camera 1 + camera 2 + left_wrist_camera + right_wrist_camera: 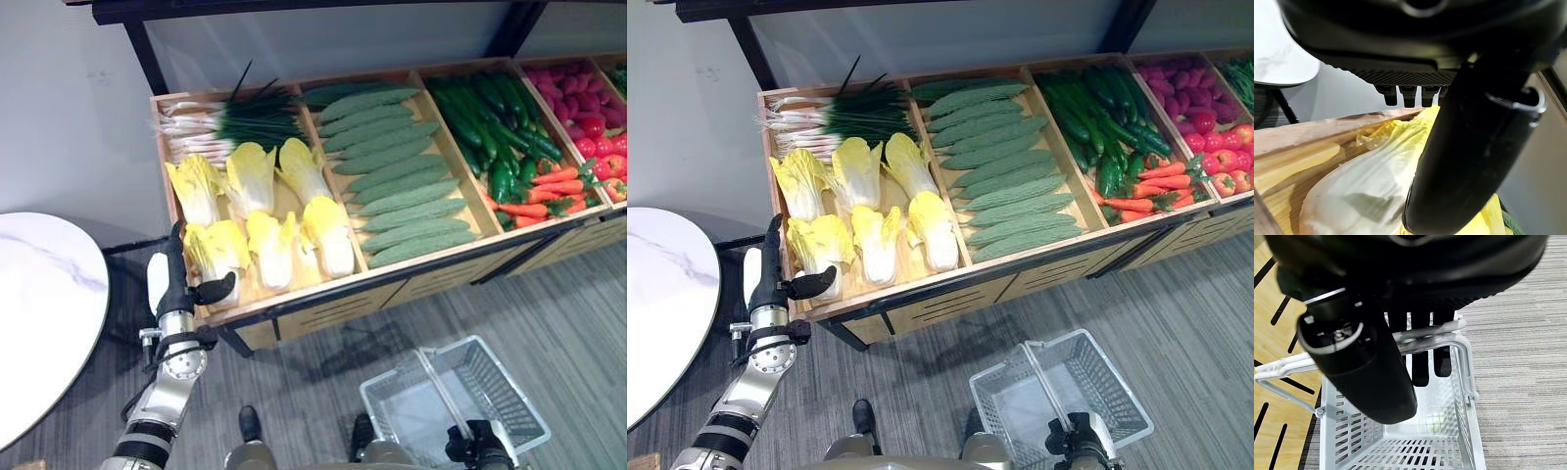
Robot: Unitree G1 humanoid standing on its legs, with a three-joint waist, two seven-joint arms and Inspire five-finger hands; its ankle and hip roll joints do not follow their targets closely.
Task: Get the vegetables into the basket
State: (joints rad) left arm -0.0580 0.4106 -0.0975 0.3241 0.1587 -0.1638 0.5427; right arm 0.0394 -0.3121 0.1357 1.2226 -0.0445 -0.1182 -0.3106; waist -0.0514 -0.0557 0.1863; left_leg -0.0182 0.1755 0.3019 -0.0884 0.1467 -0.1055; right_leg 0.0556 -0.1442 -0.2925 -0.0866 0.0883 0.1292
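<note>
2 hands: the left hand (174, 279) is raised at the front left corner of the long wooden display shelf (294, 308); the right hand (477, 443) is low, at the pale grey slotted plastic shopping basket (490, 387).
Left hand state: fingers straight and upright, thumb stuck out toward the nearest yellow-and-white napa cabbage (217, 253); nothing is clasped.
Right hand state: fingers curled round the 2 pale basket handles (1425, 335), seen from the wrist camera.
Basket: hanging from the right hand above the grey wood-grain floor (568, 323), in front of the shelf.
Vegetables: all lie in the shelf compartments.
Compartment 1, leftmost: cabbages in front, green-and-white spring onions (230, 122) behind.
Compartment 2: bumpy pale green bitter gourds (397, 181) in a stacked row.
Compartment 3: dark green cucumbers (490, 113) behind, orange carrots (544, 191) in front.
Compartment 4: red tomatoes (598, 147).
Left of shelf: round white marble-patterned table (39, 313).
</note>
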